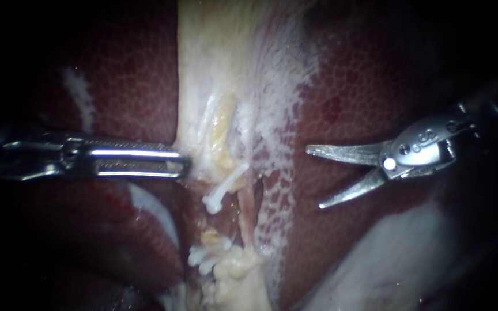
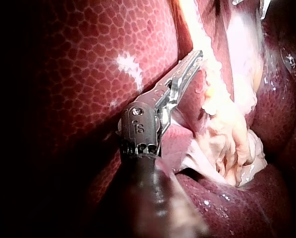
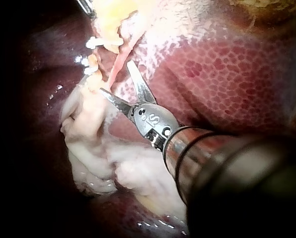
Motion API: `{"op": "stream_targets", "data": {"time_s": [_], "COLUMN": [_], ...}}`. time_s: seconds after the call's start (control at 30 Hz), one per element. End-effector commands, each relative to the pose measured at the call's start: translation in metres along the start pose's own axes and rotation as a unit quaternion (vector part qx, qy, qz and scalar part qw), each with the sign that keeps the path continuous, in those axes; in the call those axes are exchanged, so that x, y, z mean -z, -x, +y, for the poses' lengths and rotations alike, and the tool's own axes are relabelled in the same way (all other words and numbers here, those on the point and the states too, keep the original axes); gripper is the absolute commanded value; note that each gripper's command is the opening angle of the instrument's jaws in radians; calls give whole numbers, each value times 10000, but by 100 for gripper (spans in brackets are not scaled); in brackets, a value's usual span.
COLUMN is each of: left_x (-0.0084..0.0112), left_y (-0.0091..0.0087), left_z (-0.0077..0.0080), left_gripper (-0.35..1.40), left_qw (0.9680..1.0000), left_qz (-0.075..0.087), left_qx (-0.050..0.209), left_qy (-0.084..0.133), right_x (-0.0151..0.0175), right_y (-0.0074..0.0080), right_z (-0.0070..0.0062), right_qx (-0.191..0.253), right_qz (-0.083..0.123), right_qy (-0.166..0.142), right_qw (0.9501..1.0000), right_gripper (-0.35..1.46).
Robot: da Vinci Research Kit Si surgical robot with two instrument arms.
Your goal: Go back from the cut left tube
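At the right instrument (image 1: pixel 316 177), a slender shaft ending in two curved steel blades: pincer spread wide, holding nothing, poised over the dark red mottled liver (image 1: pixel 364 86) and well apart from the tubes. At the left instrument (image 1: pixel 183 167), a long ridged steel pincer: closed on the edge of the pale cream sheet of tissue (image 1: pixel 203 69), holding it taut toward the left.

Between the two, mid-field, the cut left tube (image 1: pixel 210 236): pale yellowish stumps parted by a gap, with white plastic clips (image 1: pixel 221 194) on the upper end and more bunched on the lower. Just beside it, toward the right instrument, a thin pink tube (image 1: pixel 248 213), seemingly whole.

Likely trouble from here, by judgement only:
- Risks scoring the liver if withdrawn with blades agape, given the soft surface close under the lower blade.
- Looks nearer from the right wrist view, blade tips just short of the pink tube. Could nick or sever it by drifting forward rather than back.
- Could loosen the clips by brushing them, and so open a stump.
- Could tear the pale sheet, or drag on the clipped upper stump, by pulling harder with the left hold.

Safer to close the blades first, then retreat straight along the shaft, left hold steady.
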Motion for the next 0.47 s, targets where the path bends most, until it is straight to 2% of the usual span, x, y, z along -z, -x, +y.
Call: {"op": "stream_targets", "data": {"time_s": [0.03, 0.47], "left_x": [0, 0], "left_y": [0, 1], "left_z": [0, -1], "left_gripper": [-35, -35], "left_qw": [10000, 10000], "left_qz": [1, 1], "left_qx": [-1, 0], "left_qy": [4, 5], "right_x": [0, 0], "right_y": [0, 0], "right_z": [0, 0], "right_qx": [-5, -5], "right_qz": [0, 0], "right_qy": [1, 1], "right_qw": [10000, 10000], "right_gripper": [143, 143]}}
